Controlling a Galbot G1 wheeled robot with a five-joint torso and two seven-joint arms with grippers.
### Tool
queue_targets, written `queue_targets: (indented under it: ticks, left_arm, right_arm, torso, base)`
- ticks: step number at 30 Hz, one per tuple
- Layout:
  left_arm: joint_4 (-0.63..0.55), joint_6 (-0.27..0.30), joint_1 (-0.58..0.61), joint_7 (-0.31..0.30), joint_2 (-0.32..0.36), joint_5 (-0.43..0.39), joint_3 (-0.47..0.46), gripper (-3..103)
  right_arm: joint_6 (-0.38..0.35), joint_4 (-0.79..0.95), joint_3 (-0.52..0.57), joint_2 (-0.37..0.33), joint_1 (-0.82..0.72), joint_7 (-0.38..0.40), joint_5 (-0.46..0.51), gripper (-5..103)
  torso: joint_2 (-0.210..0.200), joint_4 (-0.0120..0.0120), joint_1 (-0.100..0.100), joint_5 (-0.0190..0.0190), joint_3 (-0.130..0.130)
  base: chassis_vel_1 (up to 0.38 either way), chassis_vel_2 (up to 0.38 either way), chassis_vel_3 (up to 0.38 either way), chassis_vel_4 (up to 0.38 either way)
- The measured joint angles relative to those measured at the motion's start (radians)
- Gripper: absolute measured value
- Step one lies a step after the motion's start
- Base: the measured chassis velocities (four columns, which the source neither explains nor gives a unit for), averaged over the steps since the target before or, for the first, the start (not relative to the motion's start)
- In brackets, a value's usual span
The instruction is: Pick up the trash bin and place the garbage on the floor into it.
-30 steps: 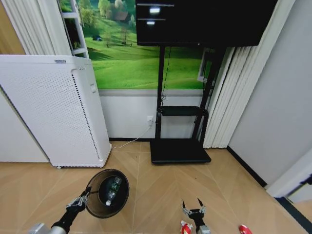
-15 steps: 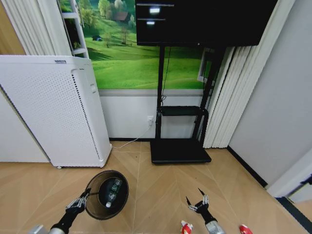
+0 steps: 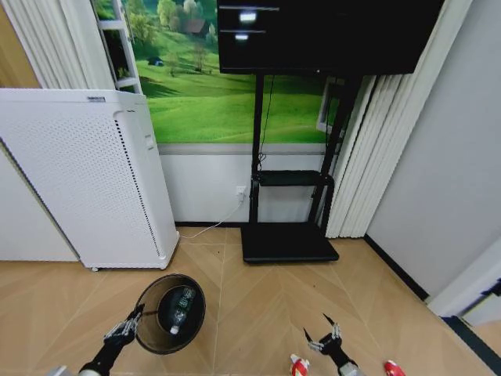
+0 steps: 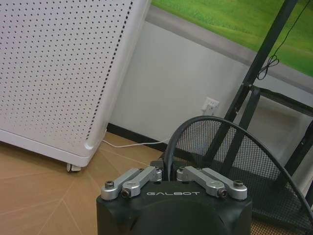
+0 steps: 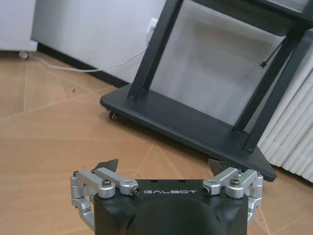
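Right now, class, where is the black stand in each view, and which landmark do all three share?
Head view: stand at centre, against the wall, beyond the bin.
Left wrist view: right side, partly behind the bin's mesh held by the left tool.
Right wrist view: across the middle, beyond the open right tool.
Shared landmark: the wall socket beside the stand.

right gripper [image 3: 326,338] shifted right, lower

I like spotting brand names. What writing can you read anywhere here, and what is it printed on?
"GALBOT": on the body of the left gripper, shut on the trash bin.
"GALBOT": on the body of the open right gripper.
Small badge on the white appliance: too small to read.
Bottle label in the bin: unreadable.
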Motion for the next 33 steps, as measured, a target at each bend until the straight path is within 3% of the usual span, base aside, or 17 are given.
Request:
queue_targets:
  ticks: [18, 23, 26, 33]
  left_arm:
    - [-0.004, -0.008, 0.007, 0.004, -0.007, 0.006, 0.003, 7]
    - [-0.006, -0.008, 0.006, 0.004, -0.011, 0.006, 0.003, 7]
    - [-0.006, -0.008, 0.004, 0.003, -0.012, 0.006, 0.003, 7]
    - [-0.005, -0.008, 0.001, 0.003, -0.013, 0.009, 0.006, 7]
  right_arm:
    - [-0.009, 0.014, -0.014, 0.034, -0.011, 0.038, 0.044, 100]
    - [-0.080, -0.008, -0.021, 0.019, -0.009, 0.031, 0.107, 100]
    - [-0.177, -0.019, -0.018, -0.026, -0.031, -0.041, 0.173, 100]
    - [-0.244, -0.079, -0.019, -0.052, -0.045, -0.109, 0.199, 100]
  torso:
    - [0.000, 0.0000, 0.000, 0.0002, 0.000]
    - [0.000, 0.0001, 0.000, -0.0003, 0.000]
    - [0.000, 0.0000, 0.000, -0.0001, 0.000]
    - [0.000, -0.0004, 0.000, 0.0001, 0.000]
  base:
    - [0.066, 0.066, -0.070, -0.071]
    - [0.170, 0.176, -0.174, -0.159]
    - [0.070, 0.057, -0.037, -0.057]
    - [-0.046, -0.043, 0.038, 0.029]
